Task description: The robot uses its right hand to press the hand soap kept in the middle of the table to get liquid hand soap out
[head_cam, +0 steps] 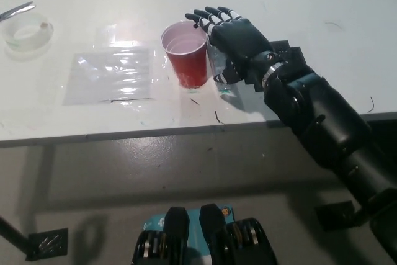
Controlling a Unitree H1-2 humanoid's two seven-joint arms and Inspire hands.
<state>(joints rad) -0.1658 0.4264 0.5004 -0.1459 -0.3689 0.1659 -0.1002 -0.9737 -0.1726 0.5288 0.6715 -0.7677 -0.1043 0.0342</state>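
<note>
My black right hand [229, 32] hangs flat and open over the clear soap bottle [221, 74], palm down. Its palm hides the pump and most of the bottle, leaving only the lower part showing below it. The fingertips [200, 18] reach over the rim of the red cup [186, 54], which stands just left of the bottle. Whether the palm touches the pump cannot be seen. My left hand is out of view.
A clear plastic sheet [110, 74] lies left of the cup. A tape roll [26, 34] sits at the far left with a metal tool [17, 9] behind it. The table's front edge [186, 130] runs close below the bottle.
</note>
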